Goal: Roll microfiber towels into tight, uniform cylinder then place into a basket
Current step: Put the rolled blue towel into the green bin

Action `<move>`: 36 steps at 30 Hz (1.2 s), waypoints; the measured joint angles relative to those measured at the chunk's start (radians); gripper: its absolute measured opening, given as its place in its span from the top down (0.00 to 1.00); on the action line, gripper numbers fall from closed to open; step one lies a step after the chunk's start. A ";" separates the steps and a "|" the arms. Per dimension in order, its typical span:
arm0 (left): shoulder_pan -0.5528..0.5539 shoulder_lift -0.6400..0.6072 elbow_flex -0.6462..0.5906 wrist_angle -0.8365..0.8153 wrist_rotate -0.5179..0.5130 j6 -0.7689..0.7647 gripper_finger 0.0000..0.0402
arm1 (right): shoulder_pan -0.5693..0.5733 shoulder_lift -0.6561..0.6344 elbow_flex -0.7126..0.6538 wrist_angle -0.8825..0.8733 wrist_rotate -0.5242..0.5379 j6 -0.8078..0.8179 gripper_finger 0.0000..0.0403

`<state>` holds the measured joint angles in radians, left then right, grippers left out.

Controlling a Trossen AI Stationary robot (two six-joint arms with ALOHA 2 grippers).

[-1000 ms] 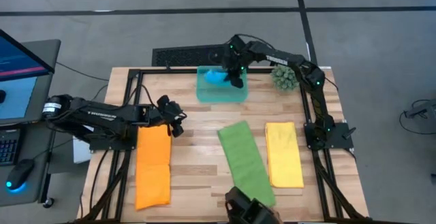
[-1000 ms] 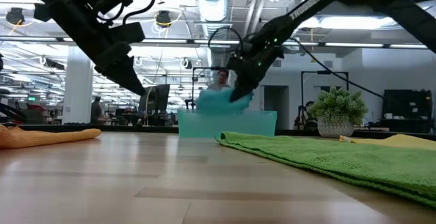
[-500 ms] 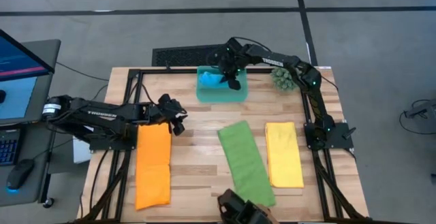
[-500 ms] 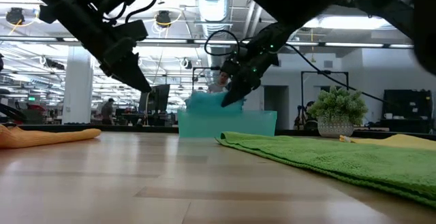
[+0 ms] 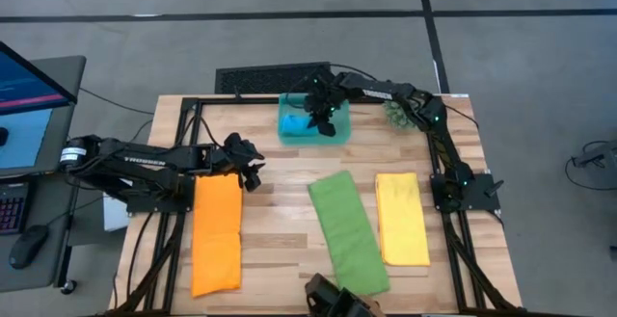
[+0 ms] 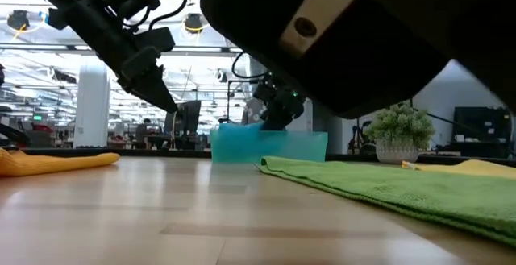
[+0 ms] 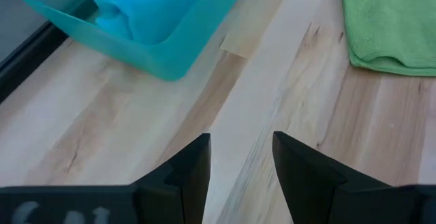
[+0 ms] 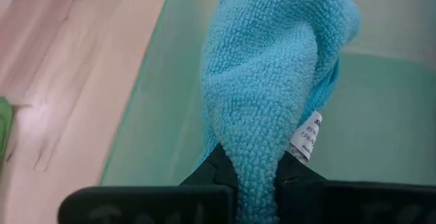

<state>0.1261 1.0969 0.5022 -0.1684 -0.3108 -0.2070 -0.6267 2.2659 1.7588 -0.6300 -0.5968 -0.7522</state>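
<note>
The bright blue towel [image 5: 293,122], bunched into a roll, is inside the teal basket [image 5: 339,136] at the table's far edge. My right gripper [image 5: 323,117] reaches into the basket, shut on the towel. The orange towel [image 5: 217,235], green towel [image 5: 349,230] and yellow towel [image 5: 402,218] lie flat on the table. My left gripper [image 5: 253,170] hangs open above the bare wood beside the orange towel's far end, holding nothing. In the left wrist view the basket [image 7: 167,57] with the blue towel [image 7: 136,13] shows ahead of its fingers. My right gripper pinches a thick fold of the blue towel [image 8: 255,149] between its two fingers, next to the white label [image 8: 306,139]. The fingers slant down into the basket from the table's right. The towel stretches away from the fingers, down between the basket's walls [image 8: 160,115].
A spiky green plant ball [image 5: 400,113] stands to the right of the basket. A black frame [image 5: 183,115] runs round the table's edges. Bare wood lies between the orange and green towels. A big dark shape fills the low view's upper right.
My right gripper has gone down and a little toward the table's left, still shut on the blue towel. The towel, which showed above the basket's rim, has sunk between the walls.
</note>
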 joint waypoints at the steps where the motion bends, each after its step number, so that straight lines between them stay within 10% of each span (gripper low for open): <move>1: 0.000 0.000 0.000 0.000 0.005 0.000 0.62 | -0.002 0.000 0.000 -0.003 0.001 0.000 0.91; 25: 0.000 0.000 0.000 0.001 0.020 -0.006 0.62 | 0.028 0.000 0.000 -0.028 0.144 -0.038 0.83; 36: 0.000 0.000 0.000 0.001 0.020 -0.006 0.62 | 0.045 -0.001 0.000 -0.042 0.154 -0.095 0.56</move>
<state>0.1261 1.0969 0.5022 -0.1673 -0.2913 -0.2131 -0.5821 2.2646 1.7584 -0.6718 -0.4432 -0.8472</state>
